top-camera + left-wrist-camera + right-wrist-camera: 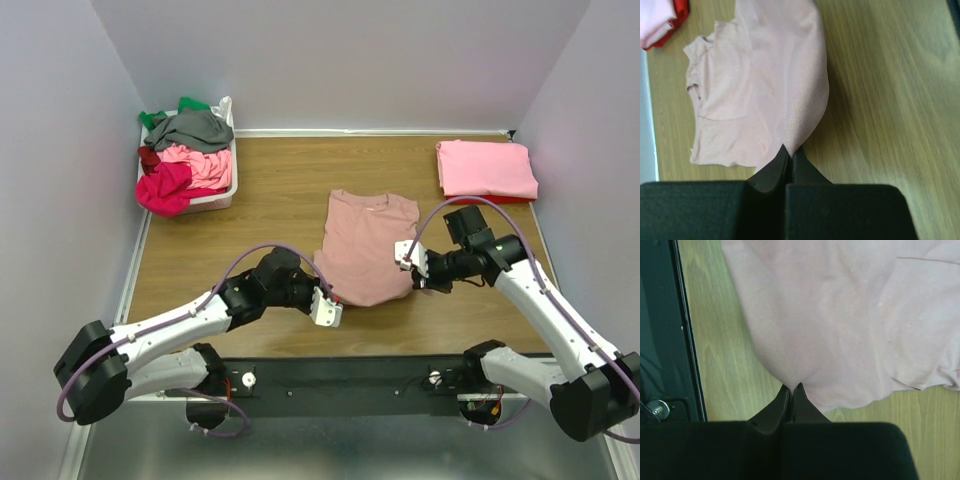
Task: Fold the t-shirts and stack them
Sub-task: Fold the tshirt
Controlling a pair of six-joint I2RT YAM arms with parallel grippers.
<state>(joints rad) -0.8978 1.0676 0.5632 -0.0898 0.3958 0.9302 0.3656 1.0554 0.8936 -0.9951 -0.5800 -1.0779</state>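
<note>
A dusty-pink t-shirt [365, 245] lies on the wooden table, plain side up, collar toward the back. My left gripper [332, 303] is shut on its near left hem corner, with the cloth [790, 100] pinched between the jaws. My right gripper [408, 262] is shut on its near right edge, with the cloth [840, 315] pinched at the tips. A folded bright pink t-shirt [486, 167] rests on a red one at the back right. More t-shirts, grey [190, 127], green, pink and red, are heaped in a white basket [222, 193] at the back left.
The folded pile also shows in the left wrist view [662, 20]. A black base rail [350, 375] runs along the near table edge and shows in the right wrist view [660, 340]. White walls enclose three sides of the table.
</note>
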